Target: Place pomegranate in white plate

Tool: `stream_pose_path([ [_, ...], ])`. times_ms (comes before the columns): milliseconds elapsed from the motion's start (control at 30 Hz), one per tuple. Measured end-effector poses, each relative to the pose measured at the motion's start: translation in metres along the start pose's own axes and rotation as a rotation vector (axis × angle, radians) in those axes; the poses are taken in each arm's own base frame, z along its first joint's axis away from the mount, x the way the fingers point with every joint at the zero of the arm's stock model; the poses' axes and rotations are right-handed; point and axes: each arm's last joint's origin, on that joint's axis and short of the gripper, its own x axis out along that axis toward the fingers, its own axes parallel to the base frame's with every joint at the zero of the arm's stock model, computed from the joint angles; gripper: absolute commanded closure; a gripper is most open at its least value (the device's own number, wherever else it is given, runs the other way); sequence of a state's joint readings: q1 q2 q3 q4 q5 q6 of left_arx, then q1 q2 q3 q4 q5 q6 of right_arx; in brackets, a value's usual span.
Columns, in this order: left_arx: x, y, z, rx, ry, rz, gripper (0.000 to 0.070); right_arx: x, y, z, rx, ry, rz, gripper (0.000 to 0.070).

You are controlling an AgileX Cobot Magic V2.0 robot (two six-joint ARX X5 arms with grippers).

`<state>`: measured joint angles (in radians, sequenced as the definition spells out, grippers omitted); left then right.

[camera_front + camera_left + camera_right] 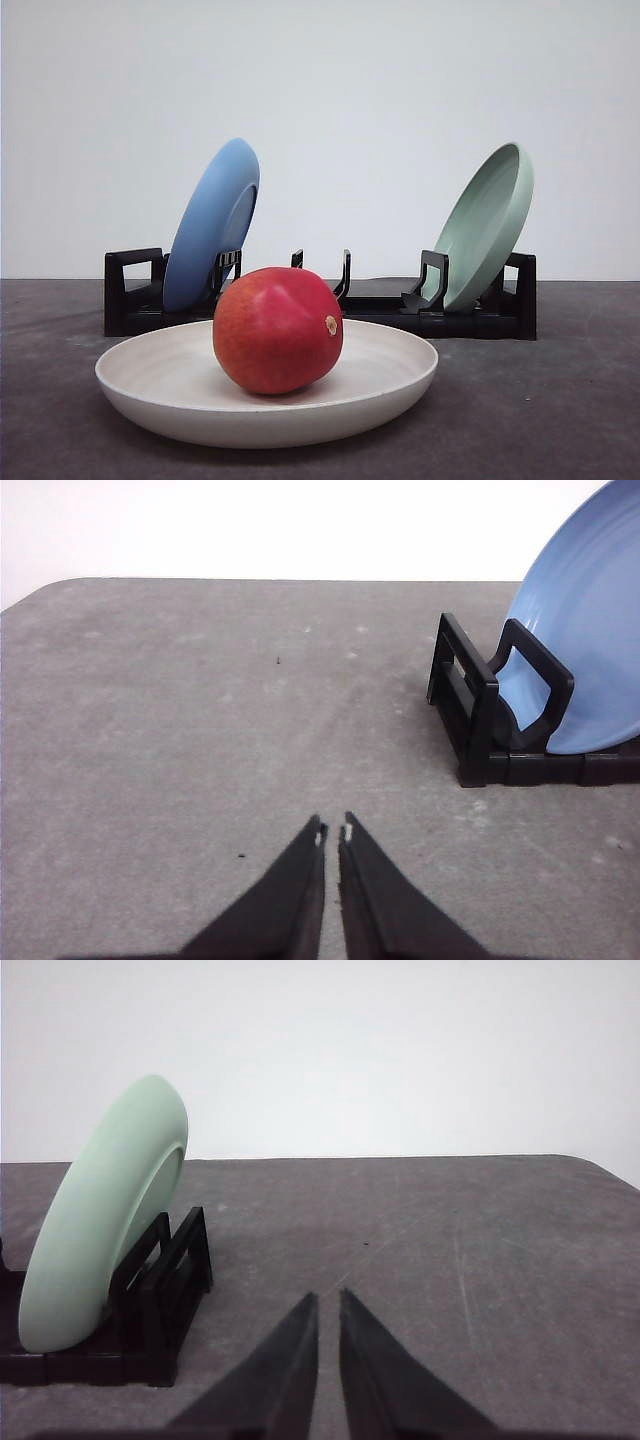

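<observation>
The red pomegranate (pixel 277 329) rests inside the white plate (pixel 150 385), which lies flat on the grey table near the front, in the front view. In the left wrist view my left gripper (pixel 333 831) hovers over bare table, its black fingers together with nothing between them, left of the rack end. My right gripper (pixel 327 1298) in the right wrist view is likewise shut and empty, over the table to the right of the rack.
A black dish rack (pixel 130 295) stands behind the white plate, holding a blue plate (pixel 210 225) upright at its left end and a pale green plate (pixel 487 222) at its right. Grey tabletop stretches to either side of the rack.
</observation>
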<state>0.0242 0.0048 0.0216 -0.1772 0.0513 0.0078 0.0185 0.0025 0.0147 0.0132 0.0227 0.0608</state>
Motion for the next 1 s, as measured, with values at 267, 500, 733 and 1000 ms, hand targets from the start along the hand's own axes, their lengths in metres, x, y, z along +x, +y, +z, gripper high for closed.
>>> stream_pose_path([
  [267, 0.0, 0.0, 0.0, 0.0, 0.0, 0.0, 0.0697, 0.0, 0.0, 0.0, 0.0, 0.0, 0.0, 0.0665],
  [500, 0.0, 0.0, 0.0, 0.0, 0.0, 0.0, 0.0697, 0.0, 0.0, 0.0, 0.0, 0.0, 0.0, 0.0665],
  [733, 0.0, 0.0, 0.0, 0.0, 0.0, 0.0, 0.0697, 0.0, 0.0, 0.0, 0.0, 0.0, 0.0, 0.0665],
  [1000, 0.0, 0.0, -0.0001, 0.0, 0.0, 0.0, 0.0697, 0.0, 0.0, 0.0, 0.0, 0.0, 0.0, 0.0665],
])
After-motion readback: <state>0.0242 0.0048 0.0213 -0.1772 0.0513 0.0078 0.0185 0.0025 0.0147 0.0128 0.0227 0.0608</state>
